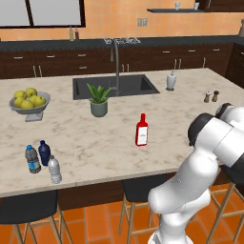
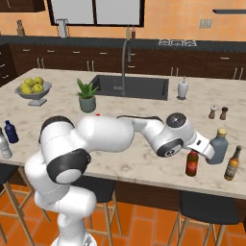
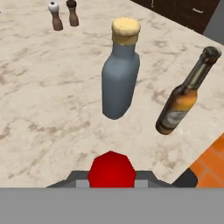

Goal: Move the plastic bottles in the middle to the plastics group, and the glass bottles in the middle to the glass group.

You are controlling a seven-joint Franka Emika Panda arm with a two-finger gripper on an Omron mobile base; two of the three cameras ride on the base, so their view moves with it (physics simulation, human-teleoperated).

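Note:
My gripper (image 2: 193, 154) is shut on the slim dark brown bottle (image 2: 192, 165) by its red cap (image 3: 111, 169), which shows between the fingers in the hand view. Just beyond stands the grey-blue glass bottle (image 3: 119, 74) (image 2: 220, 145), with an amber bottle (image 3: 183, 100) (image 2: 232, 163) to its right. In the middle of the counter stands the red bottle with a white label (image 1: 141, 129). At the front left, the small clear greyish bottle (image 1: 55, 169) stands beside the blue-labelled bottle (image 1: 32, 158) and the navy bottle (image 1: 44, 152).
Salt and pepper shakers (image 2: 218, 112) stand behind the glass bottles. A potted plant (image 1: 98, 101), the sink (image 1: 114, 86), a white dispenser (image 1: 171, 80) and a fruit bowl (image 1: 29, 101) lie farther back. The counter's front edge (image 2: 206, 188) is close to the held bottle. Stools stand below.

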